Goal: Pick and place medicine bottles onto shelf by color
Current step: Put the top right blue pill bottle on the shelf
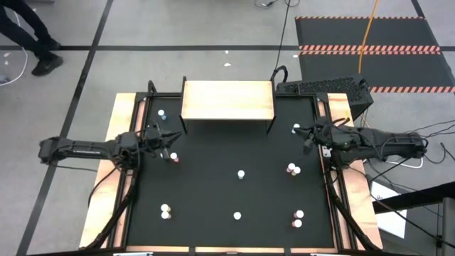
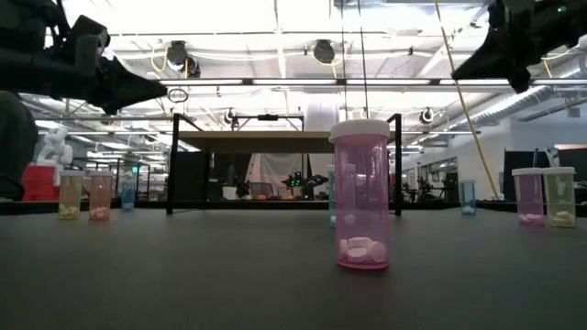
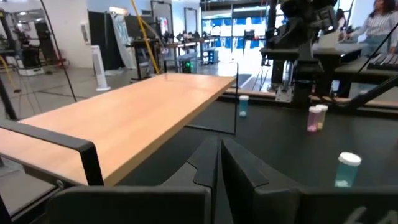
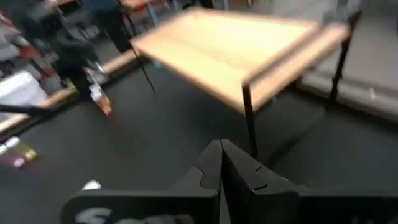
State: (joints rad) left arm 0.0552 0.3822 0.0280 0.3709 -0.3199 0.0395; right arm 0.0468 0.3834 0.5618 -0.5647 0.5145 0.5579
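I am hovering my left gripper point(image 1: 170, 144) at nine o'clock and my right gripper point(image 1: 304, 134) at three o'clock, both pinched fully together and carrying nothing. The medicine bottles point(image 1: 240, 173) are standing scattered across the black mat point(image 1: 213, 192), probably awaiting sorting, while the shelf point(image 1: 227, 100) is sitting bare at twelve o'clock, ready for colour groups.
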